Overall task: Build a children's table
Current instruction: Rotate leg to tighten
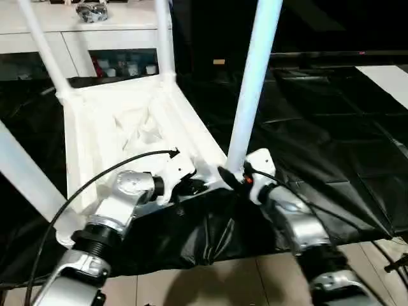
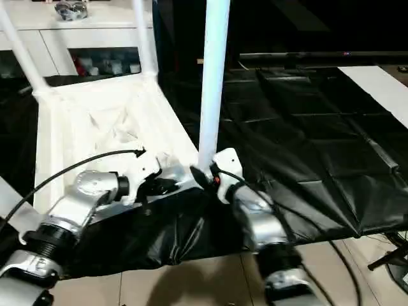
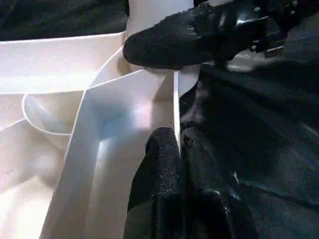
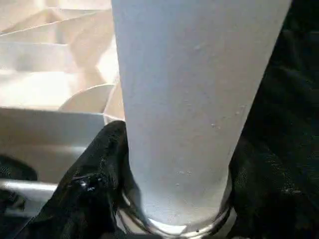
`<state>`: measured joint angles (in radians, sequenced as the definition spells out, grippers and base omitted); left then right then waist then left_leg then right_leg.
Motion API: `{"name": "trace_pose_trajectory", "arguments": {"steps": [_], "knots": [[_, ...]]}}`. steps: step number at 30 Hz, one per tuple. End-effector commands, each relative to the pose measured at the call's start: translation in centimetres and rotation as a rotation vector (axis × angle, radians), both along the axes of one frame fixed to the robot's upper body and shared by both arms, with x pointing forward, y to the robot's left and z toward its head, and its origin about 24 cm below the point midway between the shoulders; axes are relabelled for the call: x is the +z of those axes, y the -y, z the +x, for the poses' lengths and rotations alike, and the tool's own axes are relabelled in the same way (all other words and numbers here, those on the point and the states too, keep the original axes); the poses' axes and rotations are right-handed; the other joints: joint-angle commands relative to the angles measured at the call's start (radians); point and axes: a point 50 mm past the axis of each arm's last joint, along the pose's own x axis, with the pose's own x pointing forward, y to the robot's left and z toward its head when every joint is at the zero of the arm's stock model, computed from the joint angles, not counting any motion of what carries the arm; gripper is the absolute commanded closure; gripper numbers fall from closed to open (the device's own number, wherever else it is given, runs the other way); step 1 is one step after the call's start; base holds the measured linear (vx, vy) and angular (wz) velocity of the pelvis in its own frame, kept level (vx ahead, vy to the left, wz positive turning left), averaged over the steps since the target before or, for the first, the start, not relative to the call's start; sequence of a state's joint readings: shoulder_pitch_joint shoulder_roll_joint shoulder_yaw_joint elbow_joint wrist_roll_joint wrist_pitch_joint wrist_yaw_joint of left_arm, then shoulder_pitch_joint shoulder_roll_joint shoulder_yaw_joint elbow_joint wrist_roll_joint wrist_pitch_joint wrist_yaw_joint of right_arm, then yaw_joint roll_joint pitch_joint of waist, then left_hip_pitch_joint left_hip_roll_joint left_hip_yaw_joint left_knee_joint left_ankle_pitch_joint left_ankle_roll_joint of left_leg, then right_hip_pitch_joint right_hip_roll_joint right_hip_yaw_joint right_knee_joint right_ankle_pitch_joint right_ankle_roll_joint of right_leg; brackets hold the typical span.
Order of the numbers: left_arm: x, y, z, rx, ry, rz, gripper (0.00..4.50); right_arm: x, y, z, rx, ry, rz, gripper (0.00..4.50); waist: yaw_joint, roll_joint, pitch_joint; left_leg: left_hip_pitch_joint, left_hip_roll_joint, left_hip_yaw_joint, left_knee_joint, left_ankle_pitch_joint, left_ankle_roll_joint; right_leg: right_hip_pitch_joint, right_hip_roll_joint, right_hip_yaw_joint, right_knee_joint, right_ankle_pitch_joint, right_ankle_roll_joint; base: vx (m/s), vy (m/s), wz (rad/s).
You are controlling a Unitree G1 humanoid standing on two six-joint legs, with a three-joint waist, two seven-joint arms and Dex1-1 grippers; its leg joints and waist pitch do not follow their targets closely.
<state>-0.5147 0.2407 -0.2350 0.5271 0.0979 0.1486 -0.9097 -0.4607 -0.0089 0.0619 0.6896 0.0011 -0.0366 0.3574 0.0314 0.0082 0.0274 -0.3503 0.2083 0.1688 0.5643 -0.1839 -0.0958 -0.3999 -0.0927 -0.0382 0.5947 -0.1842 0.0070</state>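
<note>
Upturned table (image 1: 121, 127) on black sheet (image 1: 331, 153), left gripper (image 3: 179, 144) pinched on rim at 6 o'clock, right gripper (image 1: 234, 176) around upright leg (image 1: 252, 83) at 5 o'clock corner

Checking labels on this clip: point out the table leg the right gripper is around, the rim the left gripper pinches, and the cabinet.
table leg (image 1: 252, 83), left eye view, mid shaft.
table rim (image 3: 176, 107), left wrist view, thin edge above the fingers.
cabinet (image 1: 38, 41), left eye view, white front panel.
</note>
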Motion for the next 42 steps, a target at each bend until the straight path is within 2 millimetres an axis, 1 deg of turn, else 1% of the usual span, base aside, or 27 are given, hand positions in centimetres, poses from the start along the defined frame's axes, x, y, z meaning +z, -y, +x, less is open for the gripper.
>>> {"name": "trace_pose_trajectory", "arguments": {"steps": [1,2,3,4,5,6,8,9,10,12,13,14,16,17,18,19,20,21,24,26,28,29,33,37,38,40,42], "knots": [[0.5,5.9,-1.6,-0.205,0.007,-0.082,4.5,-0.7,-4.0,-0.8,0.114,-0.038,-0.037,1.17,-0.002,0.006,-0.036,-0.002,0.005,-0.001,-0.078,-0.392,-0.013,0.028,-0.029,0.02,-0.092,-0.409,-0.137,0.0,0.0,0.0],[0.5,5.9,-1.6,-0.205,0.007,-0.082,4.5,-0.7,-4.0,-0.8,0.114,-0.038,-0.037,1.17,0.0,0.008,-0.037,0.0,0.005,0.0,-0.077,-0.39,-0.01,0.025,-0.03,0.021,-0.094,-0.413,-0.136,0.0,0.0,0.0],[0.5,5.3,-1.6,-0.205,0.009,-0.079,4.5,-0.6,-3.0,-0.7,0.107,-0.03,-0.028,1.11,0.004,0.011,-0.04,0.003,0.008,0.001,-0.075,-0.38,-0.007,0.026,-0.03,0.023,-0.093,-0.378,-0.144,0.0,0.0,0.0],[0.5,4.5,-1.6,-0.201,0.013,-0.076,4.5,-0.5,-2.1,-0.7,0.11,-0.011,-0.036,0.97,0.006,0.01,-0.042,0.004,0.009,0.002,-0.074,-0.369,-0.005,0.025,-0.029,0.025,-0.09,-0.343,-0.153,0.0,0.0,0.0],[0.5,4.5,-1.6,-0.201,0.013,-0.076,4.5,-0.5,-2.1,-0.7,0.11,-0.011,-0.036,0.97,0.007,0.01,-0.043,0.004,0.009,0.006,-0.072,-0.349,0.004,0.026,-0.024,0.026,-0.083,-0.271,-0.173,0.0,0.0,0.0],[0.6,4.1,-1.6,-0.203,0.01,-0.081,4.5,-0.5,-1.6,-0.7,0.107,-0.008,-0.035,0.7,0.008,0.01,-0.043,0.002,0.008,0.007,-0.071,-0.339,0.009,0.028,-0.024,0.025,-0.081,-0.25,-0.181,0.0,0.0,0.0],[0.6,3.1,-1.7,-0.208,0.0,-0.084,4.5,-0.5,0.0,-0.7,0.098,-0.01,-0.037,0.61,0.013,0.007,-0.049,-0.008,0.008,0.007,-0.067,-0.259,0.028,0.042,-0.025,0.024,-0.067,-0.139,-0.206,0.035,0.001,0.02],[0.6,3.0,-1.7,-0.209,-0.001,-0.083,4.5,-0.5,0.1,-0.7,0.097,-0.01,-0.039,0.61,0.014,0.01,-0.052,-0.01,0.008,0.008,-0.063,-0.213,0.038,0.045,-0.025,0.023,-0.058,-0.069,-0.222,0.05,0.003,-0.01],[0.6,2.5,-1.8,-0.214,-0.004,-0.081,4.5,-0.4,0.7,-0.7,0.097,-0.009,-0.044,0.36,0.014,0.01,-0.053,-0.011,0.008,0.007,-0.061,-0.194,0.043,0.048,-0.024,0.022,-0.055,-0.037,-0.229,0.0,0.0,0.0],[0.6,1.6,-1.9,-0.216,-0.013,-0.072,4.5,-0.3,1.8,-0.7,0.12,-0.003,-0.049,0.23,0.015,0.01,-0.054,-0.012,0.006,0.009,-0.056,-0.163,0.061,0.05,-0.023,0.021,-0.05,0.017,-0.245,0.0,0.0,0.0],[0.6,1.6,-1.9,-0.216,-0.013,-0.072,4.5,-0.3,1.8,-0.7,0.12,-0.003,-0.049,0.18,0.016,0.005,-0.054,-0.011,0.006,0.01,-0.055,-0.155,0.072,0.052,-0.025,0.021,-0.048,0.021,-0.253,0.0,0.0,0.0],[0.6,0.8,-1.8,-0.22,-0.02,-0.066,4.5,-0.1,2.4,-0.8,0.18,0.001,-0.052,0.18,0.017,0.003,-0.052,-0.01,0.006,0.012,-0.055,-0.167,0.082,0.051,-0.026,0.02,-0.051,-0.002,-0.255,0.0,0.0,0.0],[0.6,-0.3,-1.8,-0.231,-0.032,-0.053,4.5,0.2,3.3,-1.3,0.309,-0.001,-0.055,0.18,0.019,0.004,-0.048,-0.008,0.009,0.013,-0.057,-0.193,0.084,0.049,-0.027,0.021,-0.057,-0.052,-0.252,0.0,0.0,0.0],[0.6,-0.6,-1.8,-0.236,-0.035,-0.048,4.5,0.4,3.4,-1.5,0.361,-0.008,-0.051,0.18,0.024,0.009,-0.047,-0.004,0.011,0.013,-0.058,-0.214,0.08,0.046,-0.028,0.022,-0.059,-0.083,-0.25,0.0,0.0,0.0],[0.6,-0.8,-1.8,-0.24,-0.037,-0.045,4.5,0.5,3.5,-1.6,0.394,-0.012,-0.049,0.18,0.023,0.008,-0.046,-0.004,0.01,0.014,-0.058,-0.227,0.083,0.045,-0.025,0.022,-0.061,-0.094,-0.249,0.0,0.0,0.0],[0.7,-1.2,-1.8,-0.25,-0.046,-0.04,4.5,0.7,3.6,-1.9,0.478,-0.024,-0.042,0.18,0.028,0.009,-0.045,-0.003,0.012,0.014,-0.06,-0.24,0.078,0.045,-0.025,0.022,-0.061,-0.107,-0.246,0.0,0.0,0.0],[0.8,-1.7,-1.8,-0.267,-0.056,-0.034,4.5,1.0,3.6,-2.2,0.575,-0.037,-0.034,0.18,0.03,0.007,-0.046,-0.005,0.012,0.013,-0.06,-0.24,0.075,0.049,-0.025,0.02,-0.059,-0.112,-0.245,0.0,0.0,0.0],[0.8,-1.9,-1.8,-0.275,-0.06,-0.029,4.5,1.1,3.7,-2.3,0.61,-0.044,-0.028,0.18,0.032,0.008,-0.045,-0.007,0.014,0.013,-0.061,-0.238,0.075,0.048,-0.026,0.02,-0.058,-0.109,-0.247,0.0,0.0,0.0],[0.9,-2.3,-1.8,-0.291,-0.072,-0.02,4.5,1.4,3.6,-2.5,0.677,-0.05,-0.029,0.53,0.035,0.008,-0.046,-0.006,0.015,0.014,-0.059,-0.232,0.069,0.046,-0.027,0.019,-0.056,-0.11,-0.251,0.0,0.0,0.0],[0.9,-2.8,-1.7,-0.301,-0.078,-0.006,4.5,1.5,3.7,-2.7,0.768,-0.067,-0.041,0.58,0.038,0.001,-0.047,-0.007,0.014,0.014,-0.058,-0.217,0.071,0.047,-0.027,0.019,-0.055,-0.115,-0.252,0.0,0.0,0.0],[0.9,-3.0,-1.6,-0.31,-0.08,0.004,4.5,1.5,3.7,-2.8,0.812,-0.08,-0.054,0.86,0.041,0.002,-0.048,-0.007,0.015,0.015,-0.056,-0.198,0.074,0.047,-0.028,0.02,-0.052,-0.092,-0.257,0.0,0.0,0.0],[1.0,-3.1,-1.6,-0.314,-0.082,0.007,4.5,1.6,3.7,-2.8,0.828,-0.085,-0.055,0.95,0.045,-0.002,-0.049,-0.007,0.015,0.015,-0.055,-0.186,0.077,0.047,-0.028,0.019,-0.05,-0.079,-0.259,0.0,0.0,0.0],[1.0,-3.5,-1.4,-0.325,-0.089,0.016,4.5,1.8,3.7,-2.7,0.867,-0.093,-0.054,1.17,0.055,-0.001,-0.049,-0.005,0.015,0.017,-0.053,-0.174,0.079,0.045,-0.029,0.02,-0.048,-0.076,-0.263,0.0,0.0,0.0],[1.1,-3.6,-1.4,-0.333,-0.095,0.016,4.5,1.9,3.7,-2.6,0.898,-0.102,-0.053,1.57,0.06,-0.001,-0.05,-0.004,0.015,0.017,-0.053,-0.169,0.076,0.046,-0.029,0.019,-0.047,-0.069,-0.265,0.0,0.0,0.0],[1.0,-3.6,-1.4,-0.335,-0.096,0.016,4.5,1.9,3.7,-2.6,0.902,-0.103,-0.054,1.57,0.06,-0.002,-0.05,-0.004,0.015,0.017,-0.053,-0.168,0.077,0.046,-0.029,0.019,-0.046,-0.065,-0.264,0.0,0.0,0.0],[1.0,-3.6,-1.4,-0.34,-0.1,0.017,4.5,1.9,3.7,-2.7,0.912,-0.107,-0.055,1.8,0.06,-0.002,-0.05,-0.004,0.016,0.017,-0.053,-0.166,0.076,0.047,-0.029,0.019,-0.046,-0.065,-0.264,0.0,0.0,0.0],[1.0,-3.6,-1.4,-0.346,-0.103,0.018,4.5,1.8,3.7,-2.8,0.923,-0.114,-0.05,1.86,0.061,-0.002,-0.051,-0.005,0.015,0.017,-0.052,-0.165,0.076,0.047,-0.03,0.019,-0.046,-0.065,-0.264,0.0,0.0,0.0]]}}
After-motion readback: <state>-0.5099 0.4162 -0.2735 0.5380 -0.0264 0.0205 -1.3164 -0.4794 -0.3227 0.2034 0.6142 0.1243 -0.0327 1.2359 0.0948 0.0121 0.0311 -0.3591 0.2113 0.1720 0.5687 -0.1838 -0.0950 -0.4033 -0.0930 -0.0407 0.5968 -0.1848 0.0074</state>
